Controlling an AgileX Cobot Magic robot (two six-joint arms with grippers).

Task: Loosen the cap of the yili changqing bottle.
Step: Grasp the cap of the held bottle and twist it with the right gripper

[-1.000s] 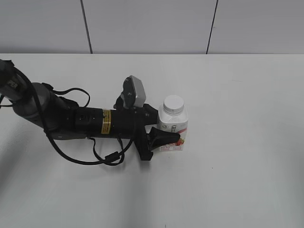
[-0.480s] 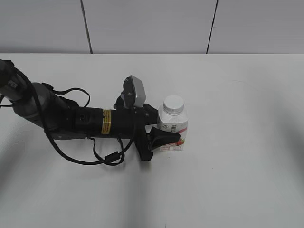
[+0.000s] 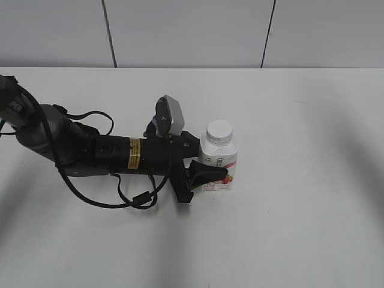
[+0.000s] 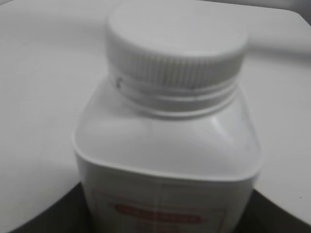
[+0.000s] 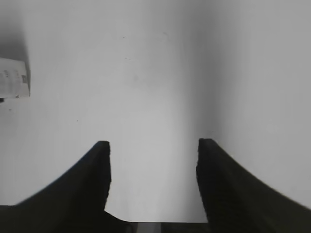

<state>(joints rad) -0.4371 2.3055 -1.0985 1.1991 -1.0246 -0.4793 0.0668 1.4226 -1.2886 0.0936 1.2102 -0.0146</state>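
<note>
The yili changqing bottle (image 3: 219, 158), white with a red fruit label, stands upright mid-table. Its white cap (image 3: 219, 131) sits on the neck. My left gripper (image 3: 207, 167) comes in from the left, lying low on the table, and is shut on the bottle's body below the shoulders. The left wrist view shows the ribbed cap (image 4: 175, 43) and the bottle (image 4: 165, 145) close up, between the dark jaws (image 4: 163, 224). My right gripper (image 5: 153, 160) is open and empty over bare table. It does not show in the exterior view.
The white table (image 3: 300, 228) stretches all round, with a grey panelled wall (image 3: 192, 30) behind it. The left arm and its cables (image 3: 102, 156) lie across the left half. A white printed edge (image 5: 13, 77) shows at the left of the right wrist view.
</note>
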